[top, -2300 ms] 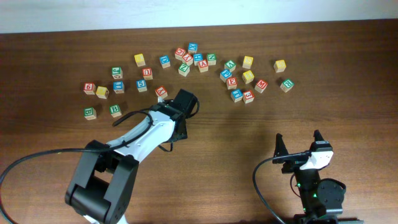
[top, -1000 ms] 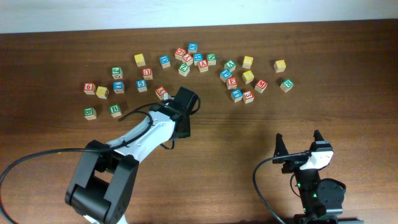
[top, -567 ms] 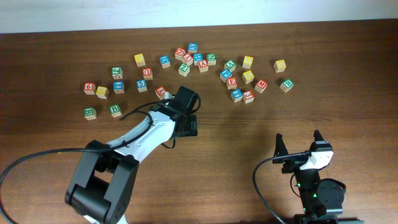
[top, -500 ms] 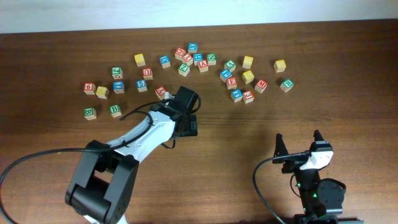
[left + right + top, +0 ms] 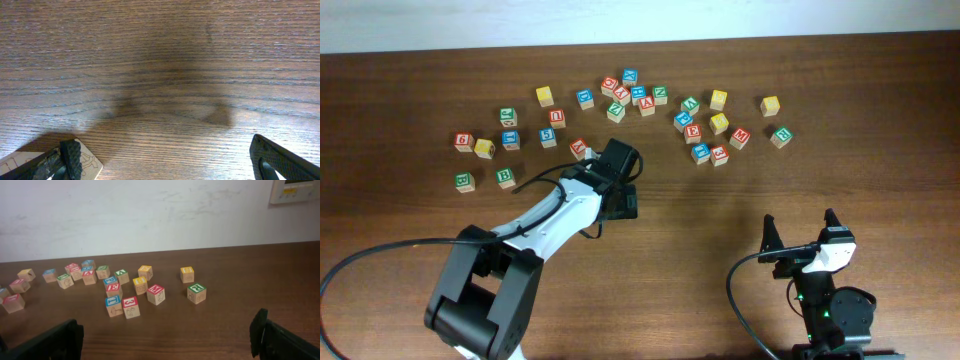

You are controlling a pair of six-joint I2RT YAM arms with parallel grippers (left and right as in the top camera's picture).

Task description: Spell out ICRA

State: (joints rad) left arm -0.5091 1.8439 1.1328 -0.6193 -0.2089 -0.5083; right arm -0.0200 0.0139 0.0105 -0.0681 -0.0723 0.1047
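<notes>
I am holding my left gripper (image 5: 170,162) wide open, a cube (image 5: 90,166) of unreadable letter just beside one finger (image 5: 70,155), judging the spelling barely begun and next needing the green R (image 5: 196,292), rightmost in the scatter

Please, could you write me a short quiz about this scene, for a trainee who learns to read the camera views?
1. True or false: the left gripper is clamped on a cube.
2. In the right wrist view, the green R cube stands: A) alone, to the right of the red M cube; B) on top of another cube; C) tilted on one corner.
3. In the overhead view, which gripper is nearer to the cubes?
Key: 1 false, it is open and grips nothing; 2 A; 3 the left gripper.
</notes>
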